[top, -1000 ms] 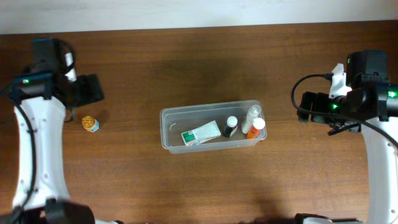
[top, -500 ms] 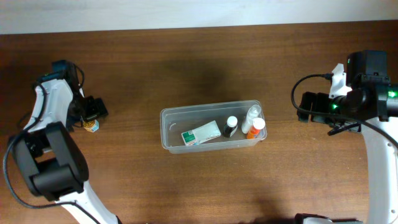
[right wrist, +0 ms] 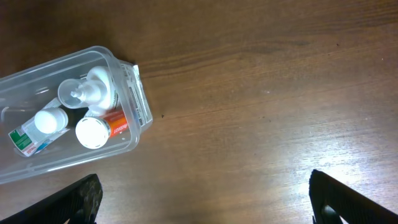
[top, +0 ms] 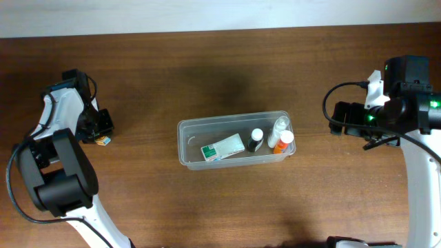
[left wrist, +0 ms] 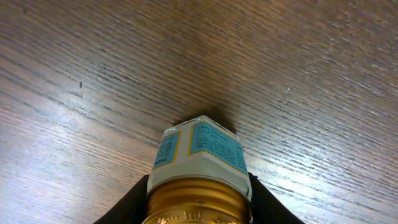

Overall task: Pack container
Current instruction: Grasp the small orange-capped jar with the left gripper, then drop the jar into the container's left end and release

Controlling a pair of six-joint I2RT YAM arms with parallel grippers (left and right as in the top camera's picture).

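Count: we see one container (top: 231,118), a clear tub sitting flat on the table (top: 207,69). Four items are inside it:
- one green-and-white box (top: 222,147), lying flat
- one black bottle (top: 255,140) with a white cap
- one clear spray bottle (top: 278,131)
- one orange bottle (top: 283,142) with a white cap

The three bottles are bunched at the tub end nearer the right gripper (right wrist: 204,190), and the box lies just beside them towards the tub's middle. Outside the tub there is one jar (left wrist: 202,155), with a gold lid and a blue-and-white label.

Left gripper (top: 101,131): narrowed onto the jar. In the left wrist view its dark fingers (left wrist: 134,202) sit tight against both sides of the gold lid. As far as we can tell the jar rests on the wood, with its shadow right behind it. The container is well apart from this gripper, off to its right, and outside the left wrist view.

Right gripper: spread wide and holding nothing, with its fingers at the bottom corners of the right wrist view. The container lies ahead of it and to its left, clearly apart. Only the tub's bottle end shows in that view, and bare wood lies between it and the fingers.
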